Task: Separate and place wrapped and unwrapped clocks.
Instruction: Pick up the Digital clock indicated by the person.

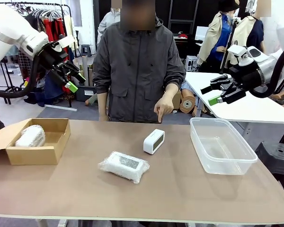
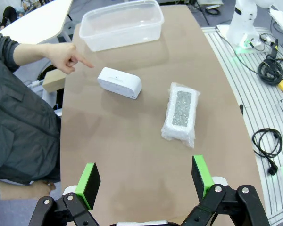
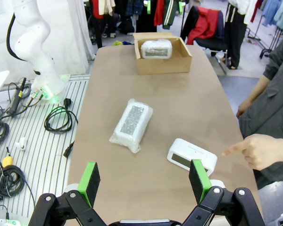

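Right end effector (image 1: pixel 211 94) hangs above the worktop's (image 1: pixel 189 194) right end, jaws spread wide and empty. The left end effector (image 1: pixel 75 80) is in the same state, high at the left. The bare white rounded-corner rectangular clock (image 1: pixel 154 141) stands mid-worktop under the person's pointing hand (image 1: pixel 164 108), beside the clear plastic tub (image 1: pixel 229 165). It lies below and inboard of the right end effector, long axis skewed to the fingers. In my judgement the right arm is nearer.

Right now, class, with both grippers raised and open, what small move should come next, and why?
Probably lower the right gripper toward the bare clock: the person's hand points at it, it lies near the empty clear bin, and one wrapped clock already sits in the cardboard box.
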Controlling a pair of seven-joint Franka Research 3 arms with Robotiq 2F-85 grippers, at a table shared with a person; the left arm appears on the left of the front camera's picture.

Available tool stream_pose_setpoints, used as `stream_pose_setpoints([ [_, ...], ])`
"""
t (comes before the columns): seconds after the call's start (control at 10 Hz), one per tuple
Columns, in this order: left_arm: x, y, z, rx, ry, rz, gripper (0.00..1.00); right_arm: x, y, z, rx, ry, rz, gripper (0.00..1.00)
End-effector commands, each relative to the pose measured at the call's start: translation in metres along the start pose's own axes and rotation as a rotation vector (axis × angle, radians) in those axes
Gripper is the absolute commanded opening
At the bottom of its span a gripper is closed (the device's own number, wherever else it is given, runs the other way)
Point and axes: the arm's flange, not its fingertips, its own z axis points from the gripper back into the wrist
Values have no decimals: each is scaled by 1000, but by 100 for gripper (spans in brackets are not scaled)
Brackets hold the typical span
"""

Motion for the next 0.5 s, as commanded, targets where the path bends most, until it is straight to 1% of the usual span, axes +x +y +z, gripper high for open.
stream_pose_setpoints([
  [0.0, 0, -1, 1, -4, -7, 0, 100, 2, 0, 1, 1, -7, 5, 100],
  [0.4, 0, -1, 1, -4, -7, 0, 100, 2, 0, 1, 1, -7, 5, 100],
])
